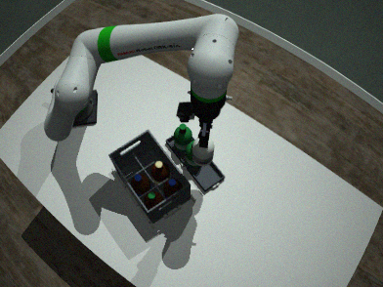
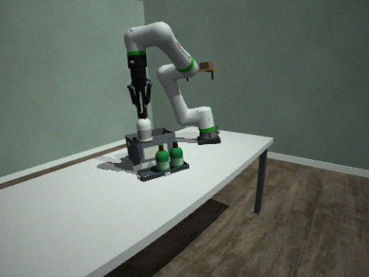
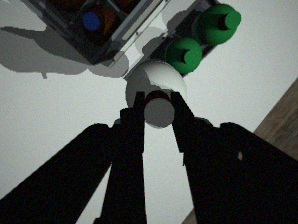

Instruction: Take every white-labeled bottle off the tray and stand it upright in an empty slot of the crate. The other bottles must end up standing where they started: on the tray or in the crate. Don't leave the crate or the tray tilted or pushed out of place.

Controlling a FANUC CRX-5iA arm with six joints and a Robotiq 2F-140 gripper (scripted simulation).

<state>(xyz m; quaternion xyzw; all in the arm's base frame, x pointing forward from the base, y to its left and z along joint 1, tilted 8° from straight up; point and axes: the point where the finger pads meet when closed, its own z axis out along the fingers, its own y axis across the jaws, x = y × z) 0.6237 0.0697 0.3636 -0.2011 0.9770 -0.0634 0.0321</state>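
My gripper (image 1: 204, 141) (image 2: 142, 113) (image 3: 157, 104) is shut on the neck of a white bottle (image 1: 203, 152) (image 2: 144, 130) (image 3: 167, 75), which hangs upright above the tray (image 1: 210, 177) (image 2: 149, 175). Two green bottles with pale labels stand on the tray: one green bottle (image 1: 183, 138) (image 2: 176, 156) (image 3: 212, 30) at the end nearer the arm's base, the other green bottle (image 2: 162, 157) (image 3: 181, 54) beside it, partly hidden in the top view. The crate (image 1: 152, 140) (image 2: 134, 153) stands upright beside the tray. Its slots at the end nearer the arm's base look empty.
Several brown bottles stand in the crate's other slots: one with a cream cap (image 1: 158, 165), two with blue caps and one with a green cap (image 1: 151, 196). The crate's walls rise close alongside the tray. The arm's base (image 1: 86, 111) (image 2: 209, 139) is beyond the crate.
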